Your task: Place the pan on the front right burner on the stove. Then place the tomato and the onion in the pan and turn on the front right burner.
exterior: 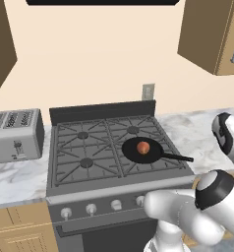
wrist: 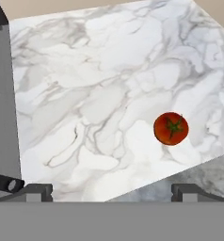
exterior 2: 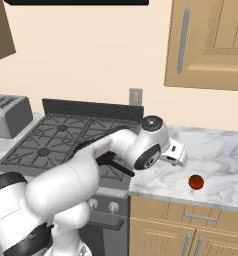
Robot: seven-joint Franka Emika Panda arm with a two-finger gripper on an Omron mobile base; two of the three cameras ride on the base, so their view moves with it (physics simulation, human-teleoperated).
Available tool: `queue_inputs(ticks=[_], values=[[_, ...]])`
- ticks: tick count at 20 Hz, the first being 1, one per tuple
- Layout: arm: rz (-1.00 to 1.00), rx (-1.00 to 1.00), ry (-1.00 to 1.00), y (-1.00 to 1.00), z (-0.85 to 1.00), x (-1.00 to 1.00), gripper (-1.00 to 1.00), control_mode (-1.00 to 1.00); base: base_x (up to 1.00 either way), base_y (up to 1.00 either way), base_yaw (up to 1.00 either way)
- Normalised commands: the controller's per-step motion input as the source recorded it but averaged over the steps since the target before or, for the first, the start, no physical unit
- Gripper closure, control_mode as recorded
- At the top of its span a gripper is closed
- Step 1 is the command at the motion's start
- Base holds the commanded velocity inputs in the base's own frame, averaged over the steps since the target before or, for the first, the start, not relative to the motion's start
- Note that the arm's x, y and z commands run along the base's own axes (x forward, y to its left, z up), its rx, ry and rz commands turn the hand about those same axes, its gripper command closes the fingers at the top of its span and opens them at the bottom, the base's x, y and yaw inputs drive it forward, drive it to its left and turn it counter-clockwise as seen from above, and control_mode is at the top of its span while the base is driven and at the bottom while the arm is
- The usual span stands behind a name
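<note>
Gripper (wrist: 111, 190) spread wide and empty above the counter (wrist: 109, 70), the round tomato (wrist: 171, 128) off to one side could roll away if nudged

Tomato (wrist: 171, 128) sits alone on white marbled bench (wrist: 100, 84), green stem scar facing up. End effector (wrist: 112, 190) wide open, fingertips (wrist: 38, 190) apart at bottom edge; tomato lies above the right tip. Dark stove (wrist: 3, 103) edge at left.
</note>
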Motion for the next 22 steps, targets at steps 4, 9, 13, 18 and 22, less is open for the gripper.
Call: queue_inputs(ticks=[4,9,13,18,22], values=[[0.0,-0.01,0.02,-0.38,0.0,-0.14,-1.0,-1.0,0.0,0.0,0.0],[0.0,-0.02,0.04,-0.4,0.0,-0.16,-1.0,-1.0,0.0,0.0,0.0],[0.0,0.0,0.02,-0.36,0.0,-0.23,-1.0,-1.0,0.0,0.0,0.0],[0.0,0.0,0.0,-0.27,-0.02,-0.09,-1.0,-1.0,0.0,0.0,0.0],[0.0,0.0,0.0,-0.16,-0.14,0.0,-1.0,-1.0,0.0,0.0,0.0]])
